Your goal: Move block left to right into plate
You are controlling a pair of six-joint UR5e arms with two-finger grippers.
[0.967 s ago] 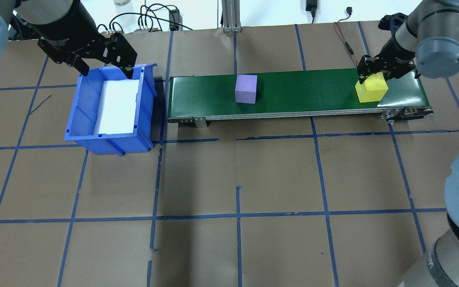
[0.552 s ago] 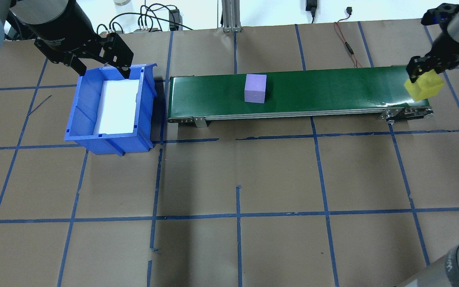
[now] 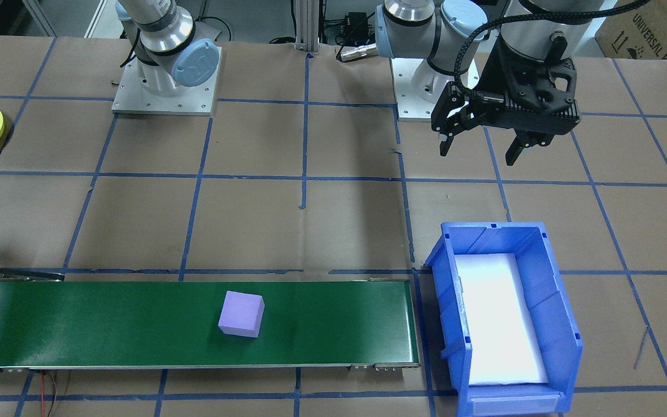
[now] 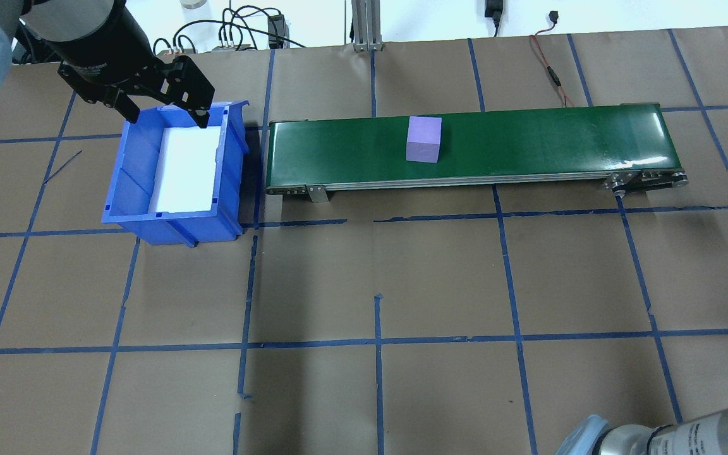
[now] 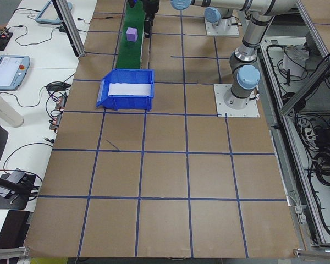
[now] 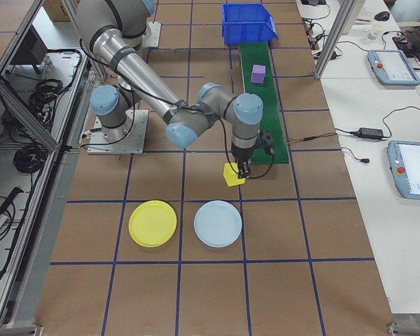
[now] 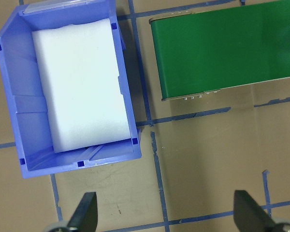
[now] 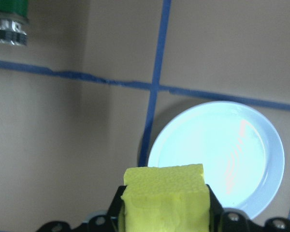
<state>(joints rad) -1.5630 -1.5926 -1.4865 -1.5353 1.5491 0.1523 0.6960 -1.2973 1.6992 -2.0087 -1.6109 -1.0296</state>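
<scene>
Above the table near the pale blue plate [image 8: 216, 153], the right gripper [image 8: 163, 212] clamped the yellow foam block [image 8: 164, 198], probably light and squashy, by opposite side faces, while the left gripper [image 3: 480, 142] hung with jaws apart.

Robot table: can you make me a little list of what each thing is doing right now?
right gripper: shut on yellow block, off the belt, near the plates
left gripper: open, empty, beside blue bin
purple block: on green conveyor belt
yellow plate: empty
light blue plate: empty
</scene>
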